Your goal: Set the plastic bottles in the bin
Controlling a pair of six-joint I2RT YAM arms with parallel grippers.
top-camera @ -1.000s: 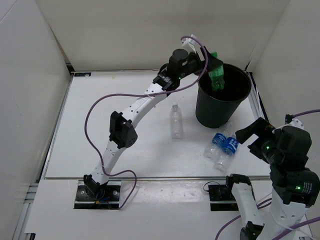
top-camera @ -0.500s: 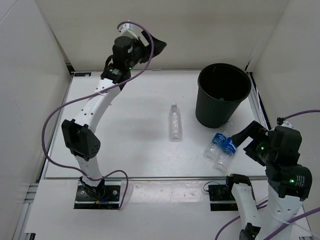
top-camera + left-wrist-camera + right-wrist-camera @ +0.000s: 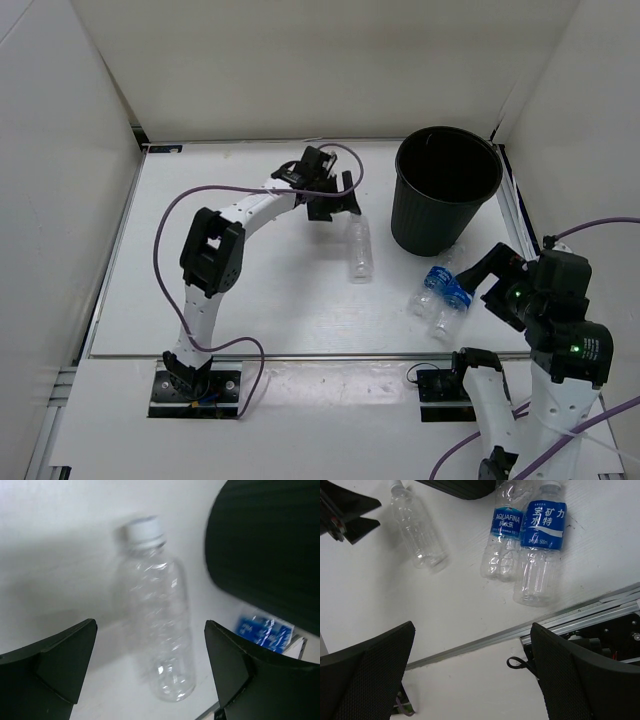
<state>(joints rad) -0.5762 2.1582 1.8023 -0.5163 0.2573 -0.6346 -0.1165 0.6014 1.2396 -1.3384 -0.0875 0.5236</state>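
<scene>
The plain clear bottle [image 3: 358, 250] lies on the white table left of the black bin [image 3: 447, 232]. My left gripper [image 3: 336, 201] is open and empty just behind the bottle's cap. In the left wrist view the bottle [image 3: 156, 625] lies between the spread fingers [image 3: 150, 627], beside the bin wall [image 3: 265, 545]. Two blue-labelled bottles [image 3: 441, 295] lie side by side in front of the bin; they also show in the right wrist view [image 3: 526, 527]. My right gripper [image 3: 487, 283] hovers open and empty to their right [image 3: 472, 630]. The green bottle is not visible.
White walls close in the table on the left, back and right. A metal rail [image 3: 560, 617] runs along the table's near edge, with the right arm's base and cable loop [image 3: 517, 662] below it. The left arm's purple cable [image 3: 170, 240] arcs over the table's left half.
My left arm let the green bottle drop into the bin, swung away to the back left, then came down open behind the clear bottle, which shifted slightly right. The right arm barely moved.
</scene>
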